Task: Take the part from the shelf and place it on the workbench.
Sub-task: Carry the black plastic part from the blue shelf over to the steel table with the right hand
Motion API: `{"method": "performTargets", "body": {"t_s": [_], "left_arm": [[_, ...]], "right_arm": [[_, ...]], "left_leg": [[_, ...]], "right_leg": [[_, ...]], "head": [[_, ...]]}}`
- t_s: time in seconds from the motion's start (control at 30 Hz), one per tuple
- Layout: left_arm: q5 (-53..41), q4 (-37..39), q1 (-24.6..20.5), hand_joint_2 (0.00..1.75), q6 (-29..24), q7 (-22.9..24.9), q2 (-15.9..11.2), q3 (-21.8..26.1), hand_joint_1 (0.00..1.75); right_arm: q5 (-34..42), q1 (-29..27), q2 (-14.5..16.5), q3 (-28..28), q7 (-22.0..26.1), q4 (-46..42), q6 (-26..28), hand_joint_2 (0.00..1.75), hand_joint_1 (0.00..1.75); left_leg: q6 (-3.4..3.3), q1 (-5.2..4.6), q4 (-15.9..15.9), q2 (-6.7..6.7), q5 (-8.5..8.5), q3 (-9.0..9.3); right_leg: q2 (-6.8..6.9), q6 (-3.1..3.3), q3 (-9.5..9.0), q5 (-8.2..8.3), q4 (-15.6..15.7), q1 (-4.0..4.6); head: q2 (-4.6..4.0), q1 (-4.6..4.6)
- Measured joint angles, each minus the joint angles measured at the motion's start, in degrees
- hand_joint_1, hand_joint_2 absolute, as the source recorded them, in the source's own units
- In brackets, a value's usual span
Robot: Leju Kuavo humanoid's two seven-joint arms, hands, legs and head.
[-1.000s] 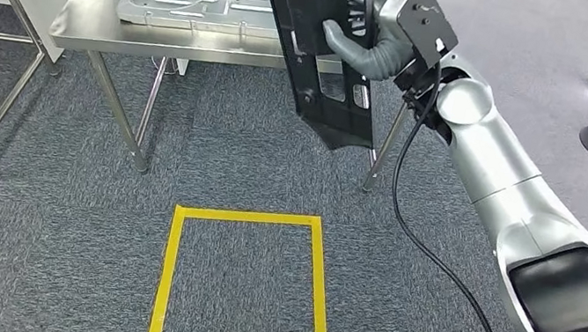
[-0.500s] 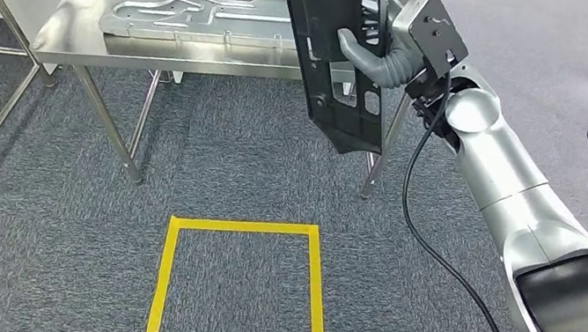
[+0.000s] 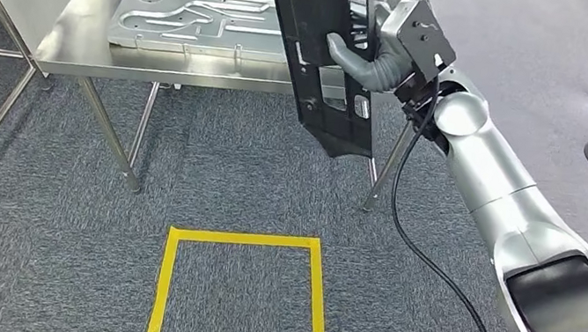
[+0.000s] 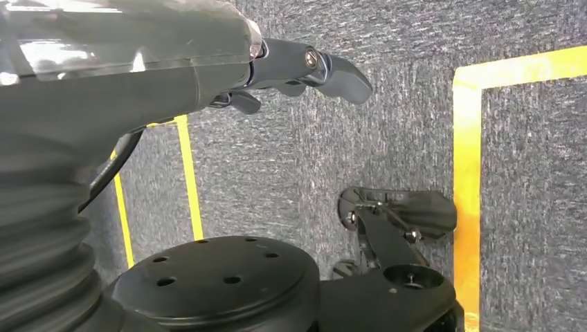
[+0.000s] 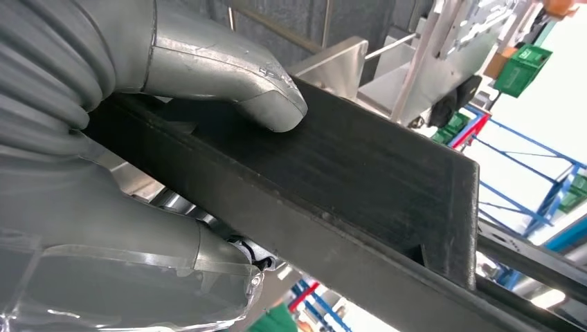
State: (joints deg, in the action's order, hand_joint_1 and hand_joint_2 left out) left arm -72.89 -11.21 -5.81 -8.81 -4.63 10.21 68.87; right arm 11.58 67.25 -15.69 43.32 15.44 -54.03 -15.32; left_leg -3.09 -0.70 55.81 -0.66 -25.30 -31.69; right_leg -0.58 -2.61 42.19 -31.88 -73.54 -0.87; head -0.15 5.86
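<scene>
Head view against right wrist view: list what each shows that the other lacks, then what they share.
Head view alone: the yellow tape rectangle on the carpet, the silver right arm and its black cable.

Right wrist view alone: a close look at the part's flat black edge, blue racking and green bins in the blurred background.

Both: the steel workbench with a silver stamped metal panel lying on it, and the right robot hand gripping the black plastic part, its grey thumb pressed on the part.
</scene>
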Motion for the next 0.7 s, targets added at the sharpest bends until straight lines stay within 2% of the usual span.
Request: {"method": "performTargets", "body": {"t_s": [0.03, 0.1, 0.13, 0.17, 0.27, 0.33, 0.37, 0.47, 0.5, 0.53, 0.57, 0.63, 0.67, 0.7], "left_arm": [[0.0, 0.0, 0.1, 1.75, 0.0, 0.0, 0.0, 0.0, 0.0], [0.0, 0.0, 0.2, 1.75, 0.0, 0.0, 0.0, 0.0, 0.0], [0.0, 0.0, 0.2, 1.75, 0.0, 0.0, 0.0, 0.0, 0.0], [0.0, 0.0, 0.2, 1.75, 0.0, 0.0, 0.0, 0.0, 0.0], [0.0, 0.0, 0.2, 1.75, 0.1, 0.0, 0.0, 0.0, 0.0], [-0.1, 0.0, 0.1, 1.75, 0.1, -0.1, 0.0, 0.0, 0.0], [-0.2, 0.0, 0.1, 1.75, 0.1, -0.1, 0.0, 0.0, 0.0], [-0.3, 0.0, 0.1, 1.75, 0.2, -0.2, 0.0, 0.0, 0.0], [-0.3, 0.0, 0.0, 1.75, 0.3, -0.3, 0.0, -0.1, 0.0], [-0.3, 0.0, -0.1, 1.75, 0.3, -0.3, 0.0, -0.1, 0.0], [-0.3, 0.0, -0.2, 1.75, 0.4, -0.4, 0.0, -0.1, 0.0], [-0.3, 0.0, -0.1, 1.75, 0.4, -0.4, 0.0, -0.1, 0.0], [-0.3, 0.0, 0.0, 1.75, 0.4, -0.3, 0.0, -0.1, 0.0], [-0.3, 0.0, 0.0, 1.75, 0.4, -0.3, 0.0, -0.1, 0.0]], "right_arm": [[0.0, -0.2, 0.2, 0.0, 0.0, 0.1, 0.0, 1.75, 1.75], [0.0, -0.2, 0.3, -0.1, 0.0, 0.2, 0.0, 1.75, 1.75], [0.0, -0.2, 0.4, -0.2, 0.0, 0.3, 0.0, 1.75, 1.75], [-0.1, -0.2, 0.6, -0.2, 0.0, 0.3, 0.0, 1.75, 1.75], [-0.2, -0.2, 0.9, -0.4, 0.0, 0.4, 0.0, 1.75, 1.75], [-0.2, 0.1, 0.6, -0.7, 0.0, 0.3, 0.0, 1.75, 1.75], [-0.2, 0.3, 0.2, -0.9, 0.0, 0.2, -0.1, 1.75, 1.75], [-0.1, 0.7, -0.7, -1.0, -0.1, 0.1, -0.6, 1.75, 1.75], [-0.1, 0.6, -0.9, -1.0, -0.2, 0.0, -0.7, 1.75, 1.75], [-0.1, 0.6, -1.1, -1.0, -0.3, 0.0, -0.7, 1.75, 1.75], [0.0, 0.6, -1.2, -1.0, -0.4, -0.1, -0.8, 1.75, 1.75], [0.0, 0.6, -1.5, -1.0, -0.4, -0.4, -0.8, 1.75, 1.75], [0.1, 0.6, -1.6, -1.0, -0.4, -0.5, -0.8, 1.75, 1.75], [0.1, 0.6, -1.7, -1.0, -0.4, -0.6, -0.7, 1.75, 1.75]], "left_leg": [[0.08, 0.01, 0.0, 0.04, -0.44, 0.54], [0.39, 0.03, 0.2, 0.14, -1.54, 1.68], [0.64, 0.0, 0.4, 0.18, -2.09, 2.16], [0.99, -0.03, 0.5, 0.18, -2.63, 2.44], [2.05, -0.05, 1.1, 0.11, -3.57, 3.08], [2.55, 0.16, 3.6, 0.13, -4.05, 2.36], [2.8, 0.32, 6.4, 0.13, -4.6, 0.86], [3.34, 0.75, 17.0, 0.15, -8.03, -6.21], [3.4, 0.81, 18.4, 0.15, -8.81, -7.81], [3.36, 0.83, 17.8, 0.14, -8.54, -8.53], [3.23, 0.83, 15.5, 0.13, -6.95, -8.37], [2.74, 0.69, 7.8, 0.02, -0.88, -6.69], [2.48, 0.55, 4.7, -0.02, 1.38, -5.99], [2.19, 0.4, 2.8, -0.05, 2.9, -5.55]], "right_leg": [[0.02, -0.15, 0.19, 1.7, 1.4, -0.12], [0.06, -0.15, -2.05, 7.32, 9.2, -0.37], [0.11, 0.15, -3.23, 8.89, 12.7, -0.35], [0.16, 0.59, -4.02, 9.77, 15.0, -0.18], [-0.01, 2.06, -4.79, 9.52, 16.0, 0.16], [-0.16, 2.76, -5.81, 9.16, 16.1, -0.02], [-0.17, 2.97, -6.38, 8.83, 16.1, -0.08], [-0.27, 3.14, -7.9, 7.43, 16.1, -0.05], [-0.32, 3.1, -8.54, 6.89, 16.1, -0.05], [-0.36, 3.03, -9.28, 6.33, 16.1, -0.07], [-0.37, 2.94, -10.09, 5.74, 16.1, -0.1], [-0.4, 2.61, -11.52, 4.59, 16.2, -0.11], [-0.48, 2.33, -11.97, 4.14, 16.3, -0.09], [-0.55, 1.97, -12.25, 3.79, 16.5, -0.06]], "head": [[0.0, 0.0], [0.0, -0.01], [0.0, -0.01], [0.0, -0.01], [0.0, 0.01], [0.0, 0.01], [0.0, 0.01], [0.0, 0.0], [0.0, 0.0], [0.0, 0.0], [0.0, 0.0], [0.0, 0.0], [0.0, -0.01], [0.0, -0.01]]}}
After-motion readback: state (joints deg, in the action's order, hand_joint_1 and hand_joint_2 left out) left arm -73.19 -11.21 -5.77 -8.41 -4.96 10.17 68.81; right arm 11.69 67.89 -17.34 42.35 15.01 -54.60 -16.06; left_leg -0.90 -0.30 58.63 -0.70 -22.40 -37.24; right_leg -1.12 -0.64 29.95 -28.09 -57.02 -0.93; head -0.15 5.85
